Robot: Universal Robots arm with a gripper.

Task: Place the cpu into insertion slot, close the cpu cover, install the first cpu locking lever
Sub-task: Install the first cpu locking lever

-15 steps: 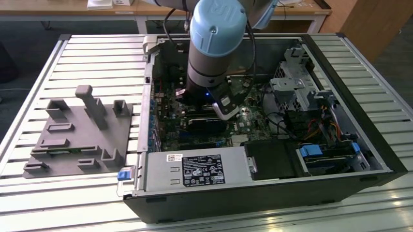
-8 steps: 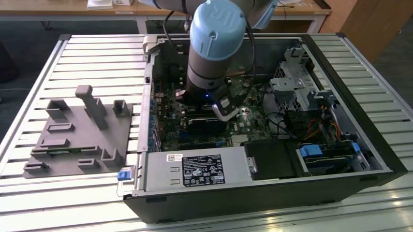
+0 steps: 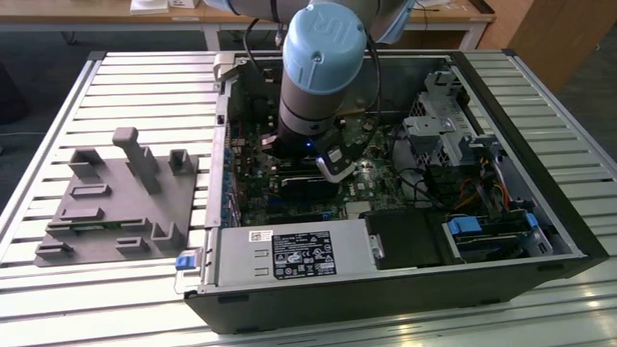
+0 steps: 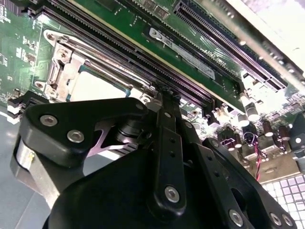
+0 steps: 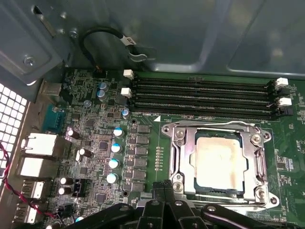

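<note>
Black linkage of my gripper (image 5: 164, 186) sits closest in both wrist views, its two fingers (image 5: 158, 195) drawn together with nothing visible between them. Their tips (image 4: 164, 95) reach the near edge of the slot (image 5: 261, 193), just beside the cover (image 5: 182, 157); I cannot tell whether they touch it.

The cpu (image 5: 217, 160) lies flat in the slot, its pale metal top showing through the cover's square cut-out. The cover is down, framing the cpu on all sides. Beyond it run the long black memory slots (image 5: 200, 95), parallel to the socket's far edge, on the green board (image 5: 286, 143).

At the centre of the exterior view my arm (image 3: 323, 72) reaches straight down into the open case (image 3: 386, 303). At that view's left, a grey fixture (image 3: 115, 195) lies on the slatted table (image 3: 144, 87), well apart from the case.
</note>
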